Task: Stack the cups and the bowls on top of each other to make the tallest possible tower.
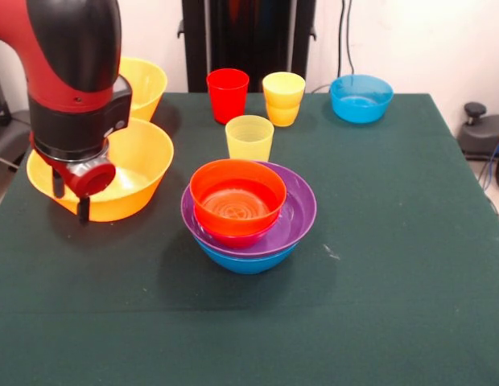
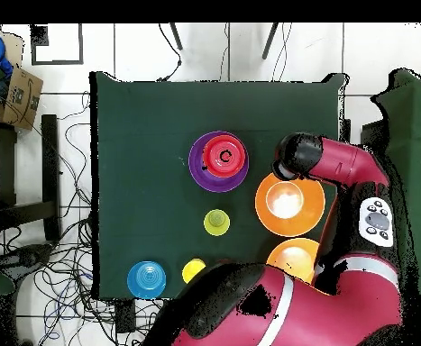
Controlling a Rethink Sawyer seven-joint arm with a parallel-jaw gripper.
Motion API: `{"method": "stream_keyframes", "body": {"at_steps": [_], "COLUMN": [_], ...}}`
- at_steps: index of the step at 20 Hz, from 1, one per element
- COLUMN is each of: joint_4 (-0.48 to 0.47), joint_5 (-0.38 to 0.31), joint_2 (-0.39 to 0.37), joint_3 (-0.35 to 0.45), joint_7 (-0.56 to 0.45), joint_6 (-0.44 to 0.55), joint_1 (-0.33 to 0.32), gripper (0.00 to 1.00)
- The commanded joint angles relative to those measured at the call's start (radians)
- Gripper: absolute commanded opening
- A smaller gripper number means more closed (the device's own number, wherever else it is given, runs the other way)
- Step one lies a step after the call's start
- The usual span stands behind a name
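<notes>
The tower stands mid-table: a blue bowl (image 1: 246, 260) at the bottom, a purple bowl (image 1: 298, 211), a pink-red bowl (image 1: 233, 234), and an orange-red bowl (image 1: 237, 193) on top; it also shows in the overhead view (image 2: 219, 160). My gripper (image 1: 71, 199) is open and empty, just over the near left rim of a large yellow-orange bowl (image 1: 133, 161). A second large yellow-orange bowl (image 1: 146, 83) sits behind it. A pale yellow cup (image 1: 249, 138), a red cup (image 1: 228, 94), two stacked orange-yellow cups (image 1: 283, 98) and a light-blue bowl (image 1: 360, 98) stand apart.
The arm's wrist (image 2: 295, 155) hangs over the left side of the large bowl (image 2: 289, 204). The arm's body (image 2: 277, 315) covers the table's edge by the base in the overhead view, hiding the red cup. Cables lie on the floor beside the table.
</notes>
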Motion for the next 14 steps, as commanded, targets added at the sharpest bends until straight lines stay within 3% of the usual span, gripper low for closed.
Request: {"method": "stream_keyframes", "body": {"at_steps": [1, 14], "joint_4": [0.073, 0.117], "joint_5": [0.034, 0.057], "joint_2": [0.018, 0.035], "joint_3": [0.063, 0.054], "joint_7": [0.059, 0.078], "joint_6": [0.120, 0.030], "joint_1": [0.055, 0.063], "gripper": [1.00, 1.00]}}
